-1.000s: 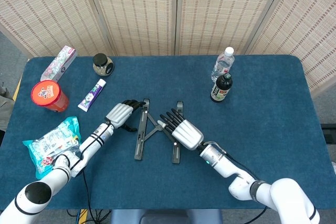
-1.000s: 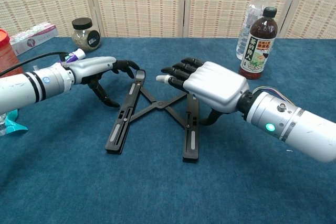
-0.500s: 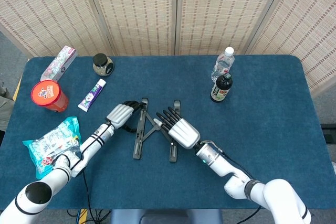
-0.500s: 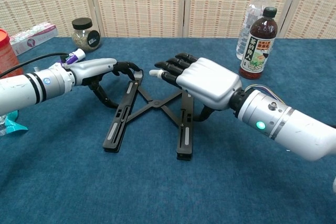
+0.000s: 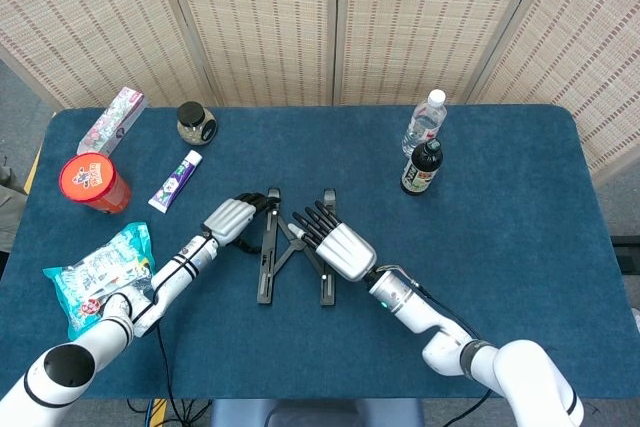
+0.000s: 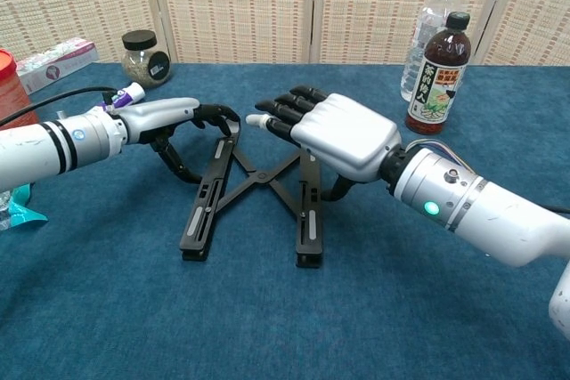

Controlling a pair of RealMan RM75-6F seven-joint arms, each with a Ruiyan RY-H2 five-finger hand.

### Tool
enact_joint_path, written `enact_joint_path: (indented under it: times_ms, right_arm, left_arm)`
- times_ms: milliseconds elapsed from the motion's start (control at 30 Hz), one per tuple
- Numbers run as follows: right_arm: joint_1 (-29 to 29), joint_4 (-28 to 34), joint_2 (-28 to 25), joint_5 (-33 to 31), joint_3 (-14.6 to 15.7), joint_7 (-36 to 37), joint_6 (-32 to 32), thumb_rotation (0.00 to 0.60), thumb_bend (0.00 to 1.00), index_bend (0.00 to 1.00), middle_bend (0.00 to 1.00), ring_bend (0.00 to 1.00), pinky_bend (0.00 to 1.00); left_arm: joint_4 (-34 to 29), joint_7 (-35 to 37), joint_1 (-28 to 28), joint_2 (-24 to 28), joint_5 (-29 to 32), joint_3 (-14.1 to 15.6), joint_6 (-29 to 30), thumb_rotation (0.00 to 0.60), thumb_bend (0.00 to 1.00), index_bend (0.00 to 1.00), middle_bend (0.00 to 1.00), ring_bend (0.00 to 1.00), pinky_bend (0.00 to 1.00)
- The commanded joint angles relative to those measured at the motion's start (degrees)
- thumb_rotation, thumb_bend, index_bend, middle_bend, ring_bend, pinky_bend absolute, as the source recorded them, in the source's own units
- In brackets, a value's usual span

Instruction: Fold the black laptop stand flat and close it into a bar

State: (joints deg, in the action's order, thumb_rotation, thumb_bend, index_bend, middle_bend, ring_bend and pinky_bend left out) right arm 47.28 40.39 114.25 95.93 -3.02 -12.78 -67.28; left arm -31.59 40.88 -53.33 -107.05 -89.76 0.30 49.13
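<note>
Black laptop stand (image 6: 254, 191) flat mid-table, rails splayed toward 6 o'clock. My left hand (image 6: 169, 120) grips left rail top; right hand (image 6: 334, 135), fingers extended, presses right rail. Closing step; next I squeeze rails together.

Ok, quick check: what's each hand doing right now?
Left hand: fingers hooked over the far end of the laptop stand's left rail.
Right hand: resting on the right rail, fingers extended, not gripping.
</note>
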Motion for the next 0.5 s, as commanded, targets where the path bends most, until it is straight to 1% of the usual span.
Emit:
enact_joint_path:
  times_ms: [33, 233, 500]
  right_arm:
    - [0.5, -0.3, 0.1, 0.2, 0.0, -0.1, -0.1, 0.600, 0.00, 0.00, 0.00, 0.00, 0.00]
    - [1.6, -0.7, -0.2, 1.0, 0.5, 0.6, 0.2, 0.600, 0.00, 0.00, 0.00, 0.00, 0.00]
    - [2.9, -1.9, -0.1, 2.0, 1.0, 1.1, -0.4, 0.600, 0.00, 0.00, 0.00, 0.00, 0.00]
  left_arm:
    - [-0.7, 0.7, -0.3, 0.6, -0.3, 0.3, -0.3, 0.600, 0.11, 0.11, 0.18, 0.11, 0.11]
    - [-2.9, 2.9, -1.4, 2.4, -1.6, 1.5, -1.6, 0.600, 0.11, 0.11, 0.18, 0.11, 0.11]
    - [-5.3, 4.9, -2.2, 3.9, -2.6, 2.3, -1.4, 0.600, 0.11, 0.13, 0.18, 0.11, 0.11]
